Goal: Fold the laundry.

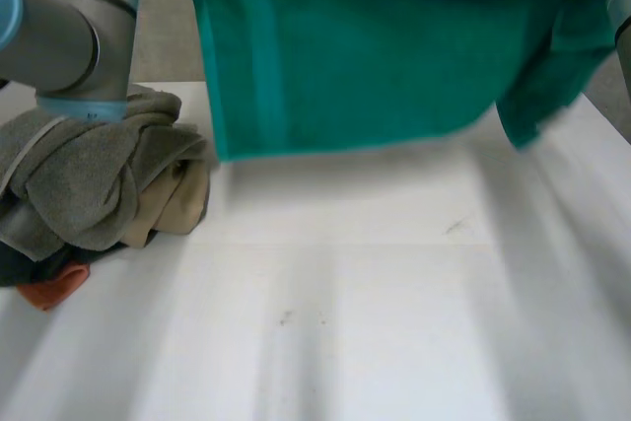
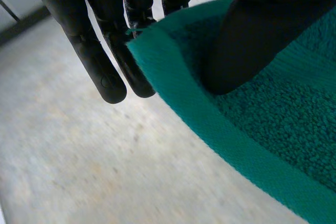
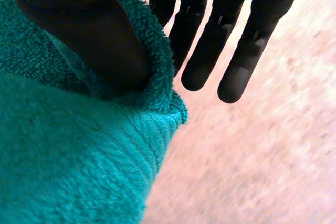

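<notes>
Towel [image 1: 375,46] hangs above counter [image 1: 375,303]. Left hand [image 2: 247,40] pinches its edge, thumb against fingers [image 2: 100,61]; right hand [image 3: 89,30] pinches a corner. Clothes pile [image 1: 99,184] at counter's left.

A towel [image 1: 375,46] hangs over the far side of the table [image 1: 375,322], held up at left and right. The left hand [image 2: 100,61] pinches its hem between thumb and fingers, and the right hand [image 3: 205,51] does likewise at another edge. A laundry pile [image 1: 99,184] lies at the table's left, beneath the left arm [image 1: 79,27].
</notes>
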Robot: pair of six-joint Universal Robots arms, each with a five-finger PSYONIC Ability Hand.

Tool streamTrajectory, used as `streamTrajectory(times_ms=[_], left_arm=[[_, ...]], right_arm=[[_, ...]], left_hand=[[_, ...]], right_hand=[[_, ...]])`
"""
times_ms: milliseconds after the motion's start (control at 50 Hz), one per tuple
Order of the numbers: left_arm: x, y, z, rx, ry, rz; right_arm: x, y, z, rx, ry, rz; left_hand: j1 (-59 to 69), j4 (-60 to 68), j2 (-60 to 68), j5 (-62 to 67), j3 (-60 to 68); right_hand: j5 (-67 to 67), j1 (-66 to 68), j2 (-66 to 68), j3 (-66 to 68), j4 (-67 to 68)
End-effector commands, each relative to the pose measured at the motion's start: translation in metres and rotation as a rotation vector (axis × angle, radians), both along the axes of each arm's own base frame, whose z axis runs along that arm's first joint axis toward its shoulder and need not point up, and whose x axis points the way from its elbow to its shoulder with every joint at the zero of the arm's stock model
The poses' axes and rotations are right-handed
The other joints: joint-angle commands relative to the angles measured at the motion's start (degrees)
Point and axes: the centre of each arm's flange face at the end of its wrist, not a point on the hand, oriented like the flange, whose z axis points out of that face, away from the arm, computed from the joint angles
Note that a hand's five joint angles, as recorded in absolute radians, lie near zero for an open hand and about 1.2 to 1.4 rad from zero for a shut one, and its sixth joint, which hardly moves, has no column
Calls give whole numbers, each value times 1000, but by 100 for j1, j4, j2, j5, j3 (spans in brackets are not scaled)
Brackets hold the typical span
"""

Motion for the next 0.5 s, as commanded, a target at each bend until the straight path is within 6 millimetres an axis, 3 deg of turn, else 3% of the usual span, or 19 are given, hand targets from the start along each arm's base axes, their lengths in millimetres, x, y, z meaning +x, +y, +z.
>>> streamTrajectory(times_ms=[20,80,120,160,180,280,380,440,460,500], left_arm=[[1,-2,-31,100,0,-31],[4,3,-66,213,-43,-27],[8,11,-81,271,-64,-26],[12,23,-110,371,-104,-30],[14,28,-120,404,-117,-31],[23,60,-191,617,-208,-35],[27,79,-220,709,-247,-38],[28,84,-224,723,-254,-41],[29,85,-222,719,-252,-41],[30,87,-211,694,-242,-42]], right_arm=[[4,17,-8,62,48,109],[2,21,-26,197,79,124],[-4,24,-51,354,113,122],[-10,24,-73,471,149,107],[-13,26,-99,592,205,95],[-18,38,-148,775,349,98],[-15,40,-198,830,367,114],[-17,38,-203,805,348,101],[-19,36,-208,797,310,86],[-20,35,-209,793,267,74]], left_hand=[[1335,1110,1110,1372,1136],[1335,1110,1110,1372,1136],[1335,1110,1110,1372,1136],[1335,1110,1110,1372,1136],[1335,1110,1110,1372,1136],[1335,1110,1110,1372,1136],[1335,1110,1110,1372,1136],[1335,1110,1110,1372,1136],[1335,1110,1110,1372,1136],[1335,1110,1110,1372,1136]], right_hand=[[1332,1497,1196,1190,1124],[1332,1497,1196,1190,1124],[1332,1497,1196,1190,1124],[1332,1497,1196,1190,1124],[1332,1497,1196,1190,1124],[1332,1497,1196,1190,1124],[1155,1320,1019,1013,946],[-1712,-1547,-1847,-1853,-1920],[-4105,-3940,-4241,-4247,-4313],[-5151,-4986,-5287,-5293,-5360]])
